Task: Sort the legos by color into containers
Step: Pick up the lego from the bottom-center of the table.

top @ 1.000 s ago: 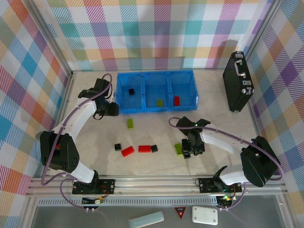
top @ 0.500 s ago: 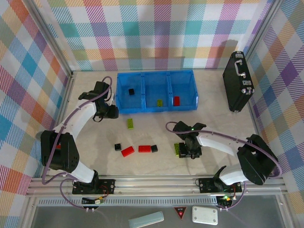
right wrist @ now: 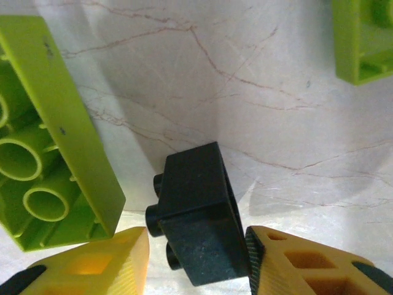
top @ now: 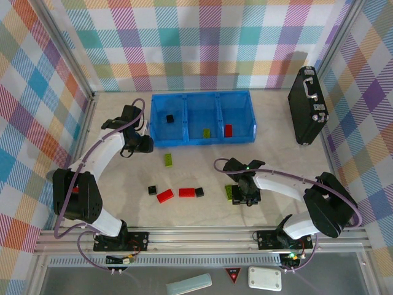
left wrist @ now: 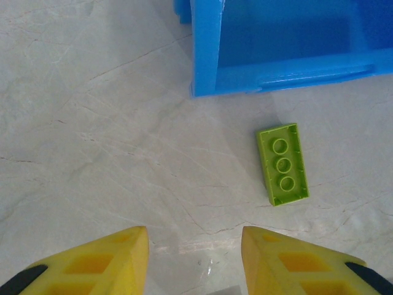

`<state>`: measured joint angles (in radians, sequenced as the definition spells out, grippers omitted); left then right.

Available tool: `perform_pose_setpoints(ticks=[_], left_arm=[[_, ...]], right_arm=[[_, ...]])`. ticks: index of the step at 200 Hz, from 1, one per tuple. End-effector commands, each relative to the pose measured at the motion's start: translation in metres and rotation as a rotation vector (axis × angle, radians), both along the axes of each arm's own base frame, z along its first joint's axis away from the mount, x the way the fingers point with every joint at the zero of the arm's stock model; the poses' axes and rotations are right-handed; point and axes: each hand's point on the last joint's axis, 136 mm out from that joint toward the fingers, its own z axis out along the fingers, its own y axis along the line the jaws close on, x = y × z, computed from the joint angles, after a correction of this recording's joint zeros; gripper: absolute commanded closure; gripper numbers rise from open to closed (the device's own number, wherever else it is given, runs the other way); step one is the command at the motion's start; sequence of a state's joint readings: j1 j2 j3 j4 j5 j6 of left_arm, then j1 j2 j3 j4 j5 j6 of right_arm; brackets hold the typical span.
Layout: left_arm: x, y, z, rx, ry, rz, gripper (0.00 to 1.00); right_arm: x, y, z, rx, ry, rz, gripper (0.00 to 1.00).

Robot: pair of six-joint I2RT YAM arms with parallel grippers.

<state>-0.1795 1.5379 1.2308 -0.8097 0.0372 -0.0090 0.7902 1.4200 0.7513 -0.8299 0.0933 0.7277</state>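
Our right gripper (right wrist: pixel 196 261), jaws spread, straddles a black brick (right wrist: pixel 196 215) on the table (right wrist: pixel 245 92). Next we pinch, lift, and carry it to the tray's (top: pixel 202 117) left compartment; our left gripper (left wrist: pixel 195 261) hangs spread.

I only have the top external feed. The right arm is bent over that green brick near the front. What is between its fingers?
Observer: A black lego, lying on its side between the right tool's yellow fingers.
Operator: Is the green one being gripped too?
Observer: No, that overturned green lego lies left of the fingers.
Operator: And the left tool?
Observer: The left tool is open above bare table, a green lego ahead, just outside the blue tray's corner.
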Motion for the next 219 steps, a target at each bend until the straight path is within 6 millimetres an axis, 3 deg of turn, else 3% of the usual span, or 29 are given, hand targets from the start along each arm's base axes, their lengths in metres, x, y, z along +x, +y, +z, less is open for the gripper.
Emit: perform_pose_setpoints(ticks=[1,99,160,219], left_arm=[[-0.005,0.004,-0.005,-0.004,0.018,-0.002,0.56],[-0.005,0.005,-0.005,0.001,0.017,0.002,0.57],[-0.004,0.007,-0.001,-0.004,0.002,0.007,0.57],[-0.002,0.011,0.004,-0.023,-0.020,0.021,0.57]], right_arm=[[0.004,-0.005,0.000,-0.038,-0.024,-0.023,0.53],[0.008,-0.007,0.006,-0.051,-0.049,-0.017,0.65],[0.015,-0.004,0.028,-0.040,-0.083,-0.004,0.69],[0.041,0.022,0.058,0.011,-0.140,0.055,0.69]])
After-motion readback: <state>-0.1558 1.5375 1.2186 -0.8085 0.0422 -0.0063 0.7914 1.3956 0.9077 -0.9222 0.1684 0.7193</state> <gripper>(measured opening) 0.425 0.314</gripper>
